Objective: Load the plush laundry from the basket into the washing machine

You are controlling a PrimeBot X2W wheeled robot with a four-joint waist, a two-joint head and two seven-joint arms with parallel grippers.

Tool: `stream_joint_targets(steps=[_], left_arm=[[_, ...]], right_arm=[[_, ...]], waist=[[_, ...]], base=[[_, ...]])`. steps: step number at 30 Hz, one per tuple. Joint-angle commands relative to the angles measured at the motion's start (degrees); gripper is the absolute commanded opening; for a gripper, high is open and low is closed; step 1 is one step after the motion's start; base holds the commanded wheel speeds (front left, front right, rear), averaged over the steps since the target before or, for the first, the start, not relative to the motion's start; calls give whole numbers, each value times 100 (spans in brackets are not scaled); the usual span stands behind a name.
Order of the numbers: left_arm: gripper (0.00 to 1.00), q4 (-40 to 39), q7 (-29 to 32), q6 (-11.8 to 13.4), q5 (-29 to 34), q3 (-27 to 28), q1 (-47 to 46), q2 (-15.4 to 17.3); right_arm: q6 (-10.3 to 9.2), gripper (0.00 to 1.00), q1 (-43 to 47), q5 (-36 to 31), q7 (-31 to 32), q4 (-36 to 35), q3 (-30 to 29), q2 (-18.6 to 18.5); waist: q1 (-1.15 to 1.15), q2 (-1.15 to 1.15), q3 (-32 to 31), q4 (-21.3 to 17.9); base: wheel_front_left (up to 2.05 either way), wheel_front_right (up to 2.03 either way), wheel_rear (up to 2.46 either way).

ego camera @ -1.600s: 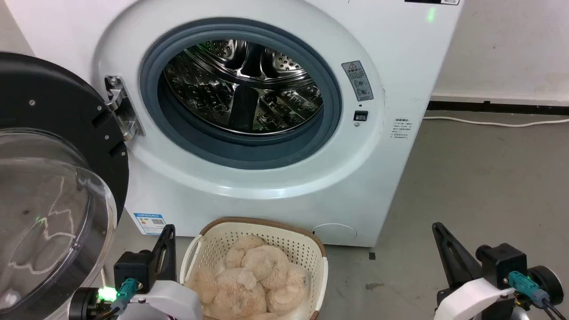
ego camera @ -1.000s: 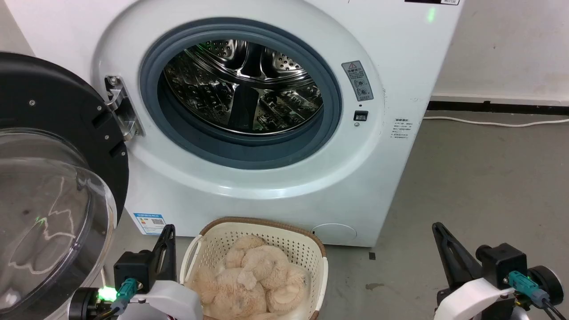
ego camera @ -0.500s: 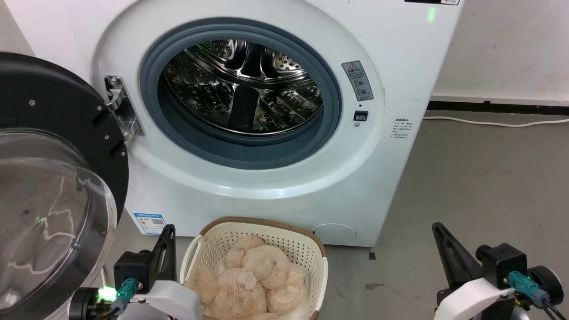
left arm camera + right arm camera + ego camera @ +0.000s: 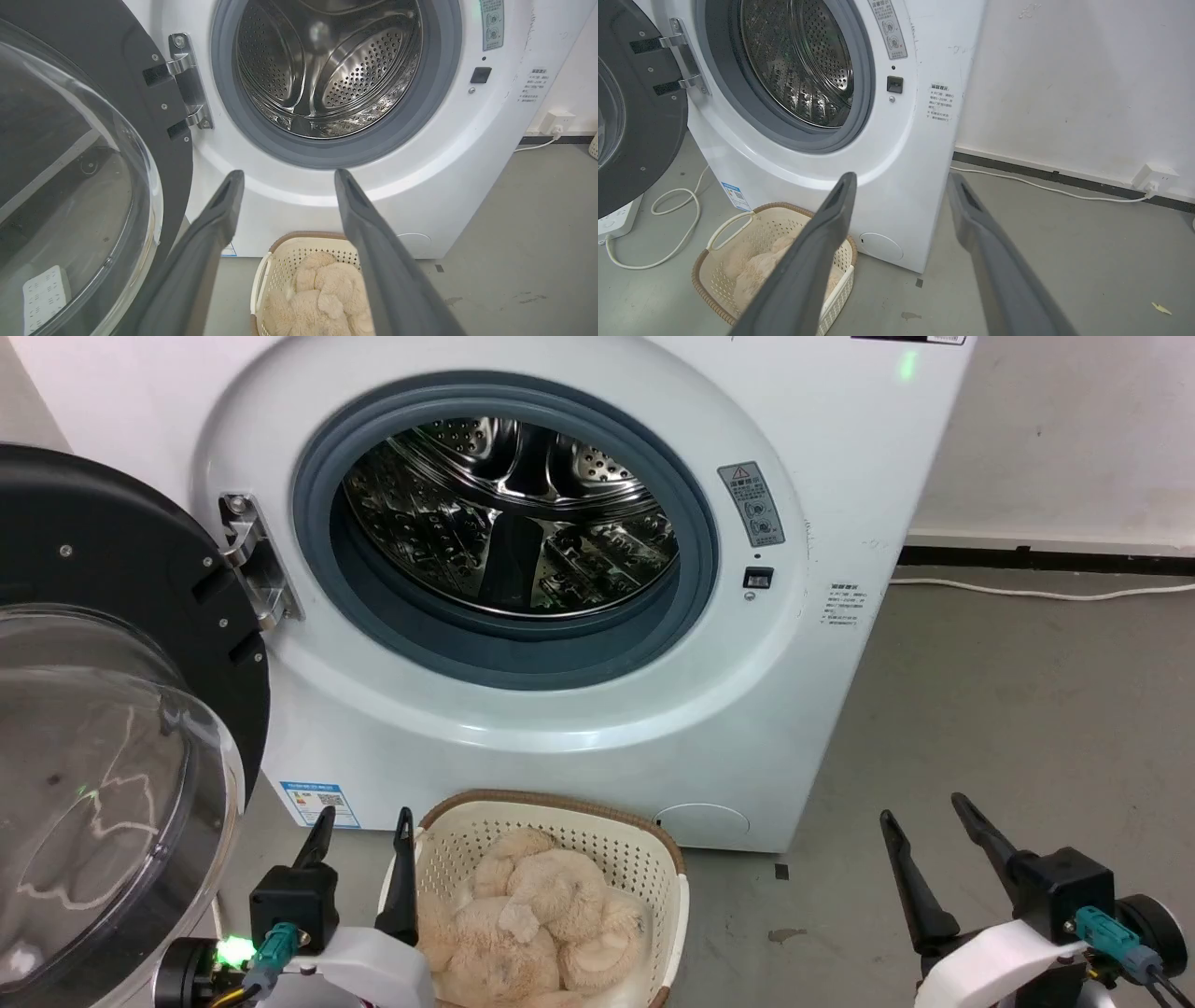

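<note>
Cream fluffy plush laundry [image 4: 532,924] lies curled up in the basket [image 4: 551,807]. The basket sits on the grey floor [image 4: 1008,709], right in front of the washing machine [image 4: 579,728]. The machine's round door [image 4: 121,569] hangs open on the left side, and the shiny drum [image 4: 509,523] shows. The left gripper [image 4: 365,817] hangs just beside the basket's left edge, with its two dark fingers spread apart, holding nothing. The right gripper [image 4: 922,810] hangs over the floor, well apart from the basket, its fingers spread apart too.
</note>
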Motion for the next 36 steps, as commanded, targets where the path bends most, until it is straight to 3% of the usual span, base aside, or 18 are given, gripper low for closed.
stream_joint_targets(steps=[1, 9, 36], left_arm=[[100, -21, -51, 14, -28, -34, -1, 0], [100, 90, -147, 47, -71, -199, -50, 0], [100, 1678, -99, -17, -192, -799, -1104, 67]], right_arm=[[0, 100, 31, 38, -51, -37, -31, 0], [0, 100, 21, 105, -147, -114, -93, 3], [1, 100, -335, 650, -494, -149, -29, 4]], waist=[[0, 0, 6, -1], [0, 0, 147, -40], [0, 0, 1292, -514]], base=[[0, 0, 0], [0, 0, 0], [0, 0, 0]])
